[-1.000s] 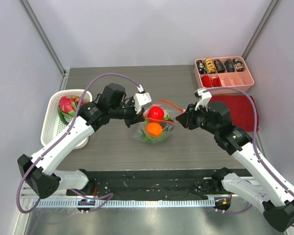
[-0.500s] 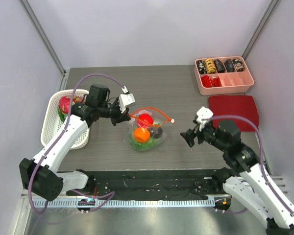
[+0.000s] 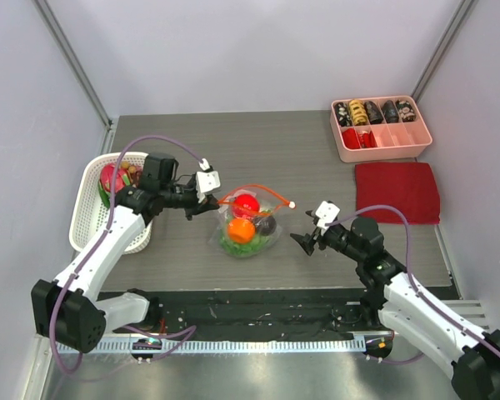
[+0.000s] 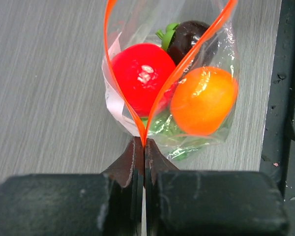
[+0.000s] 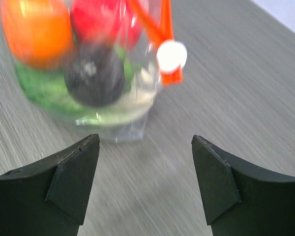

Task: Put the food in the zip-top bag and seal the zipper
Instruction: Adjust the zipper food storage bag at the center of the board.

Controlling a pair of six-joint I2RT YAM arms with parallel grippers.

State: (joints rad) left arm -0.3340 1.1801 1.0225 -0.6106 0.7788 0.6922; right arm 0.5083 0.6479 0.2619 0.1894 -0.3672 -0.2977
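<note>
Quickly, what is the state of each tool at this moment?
Left tool: closed, pinching the zipper end of the zip-top bag.
Right tool: open, holding nothing.

Top external: high above the near edge, looks down and toward the far side, whole surface (image 3: 317,150) in frame. Left wrist: very near, faces right. Right wrist: low, near, faces left. All three share the zip-top bag (image 3: 252,240).
</note>
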